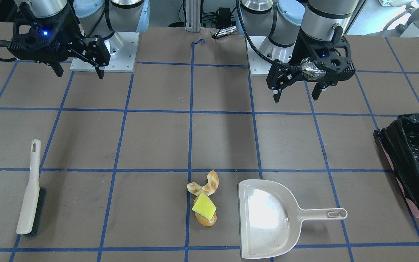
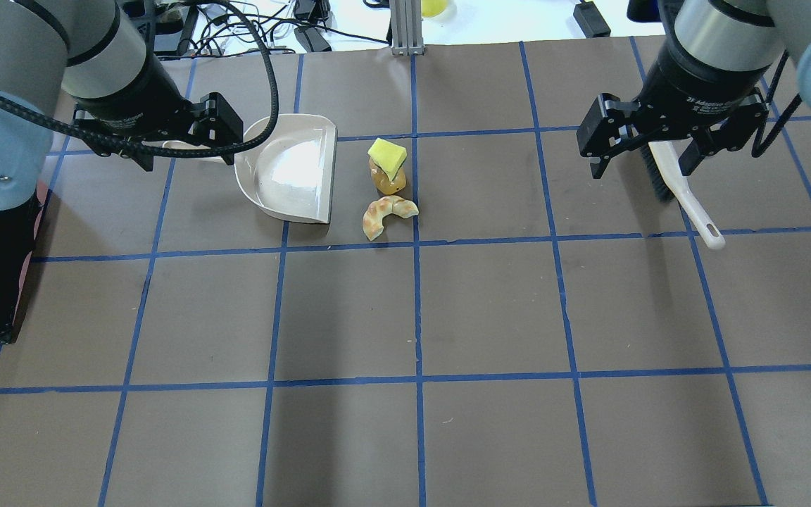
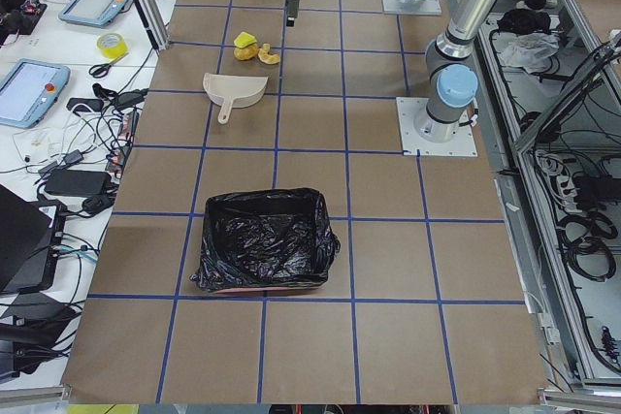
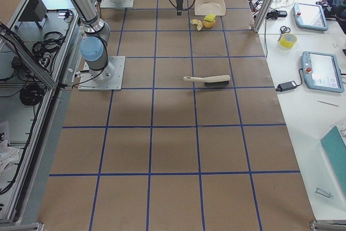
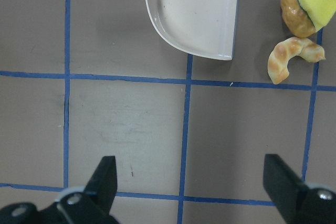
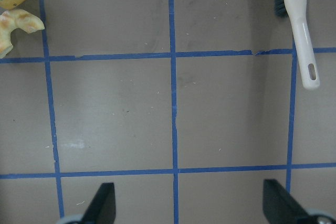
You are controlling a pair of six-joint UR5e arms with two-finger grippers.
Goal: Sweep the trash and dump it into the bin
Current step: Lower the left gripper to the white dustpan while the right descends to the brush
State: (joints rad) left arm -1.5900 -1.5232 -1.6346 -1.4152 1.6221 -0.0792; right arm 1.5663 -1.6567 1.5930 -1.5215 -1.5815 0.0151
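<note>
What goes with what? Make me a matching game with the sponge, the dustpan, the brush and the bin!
Things:
1. sponge
2. dustpan
3. brush
4. bin

Descriptions:
A. lined with a black bag
B. lying by itself, off on the robot's right side
C. resting on the golden-brown lump
D. nothing inside, open edge facing the croissant

Pairs: 1-C, 2-D, 3-B, 4-A.
</note>
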